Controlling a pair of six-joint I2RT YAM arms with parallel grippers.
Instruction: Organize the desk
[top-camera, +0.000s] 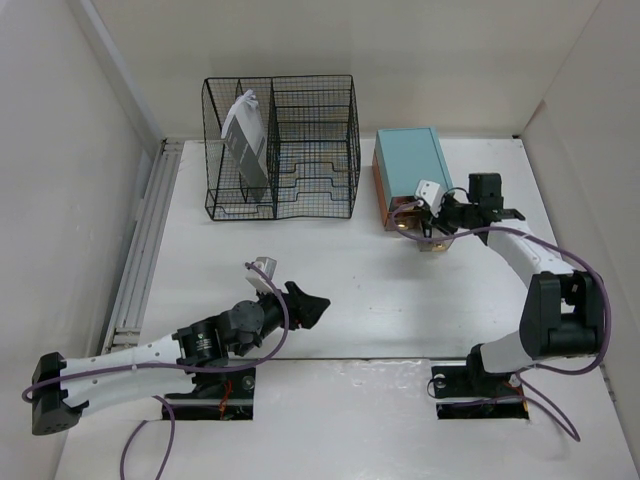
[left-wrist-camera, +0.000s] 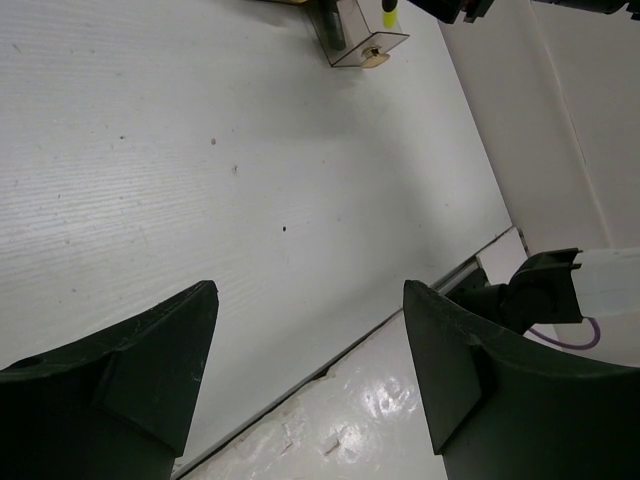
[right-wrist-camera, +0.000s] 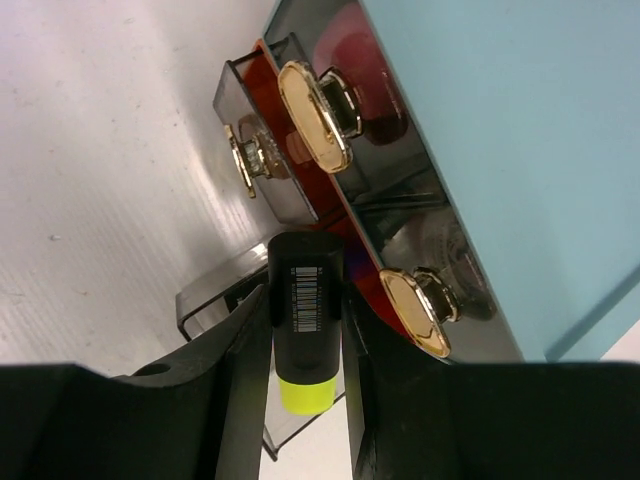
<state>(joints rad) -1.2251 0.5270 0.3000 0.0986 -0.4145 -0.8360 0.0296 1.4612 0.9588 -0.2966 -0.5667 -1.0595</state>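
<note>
At the near edge of the desk (top-camera: 380, 290), a large matte-white tabletop, two rectangular cut-outs (top-camera: 205, 398) were seen, with one arm base set at each. The desk filled the floor of a white-walled enclosure, and a grey ribbed rail (top-camera: 140, 250) was laid along its left edge.

The left gripper (left-wrist-camera: 310, 290) was held low over the near middle of the desk. Its two dark fingers (left-wrist-camera: 150, 370) were spread wide apart and nothing was held between them. Bare, lightly speckled tabletop and the desk's near edge were shown in the gap.

Farther back on the right, the right gripper (right-wrist-camera: 305, 300) was positioned at the front of a teal drawer box (top-camera: 410, 165), which was stood on the desk toward the far right. The jaws were closed tightly on a highlighter (right-wrist-camera: 303, 325), black-bodied with a barcode label, its yellow-green end pointed back toward the wrist. The highlighter was held just in front of the box's glossy dark-red face, near two gold knobs (right-wrist-camera: 315, 115). A small smoky-clear drawer (right-wrist-camera: 262, 150) with its own gold handle was pulled out of that face, and a second clear tray (right-wrist-camera: 215, 295) was seen open below the highlighter. Whether the highlighter touched the tray could not be told.

At the far centre-left, a black wire-mesh rack (top-camera: 300, 140) was stood beside the box but apart from it. A pale flat item (top-camera: 245, 135) was leant in its left compartment; what it was could not be made out.
</note>
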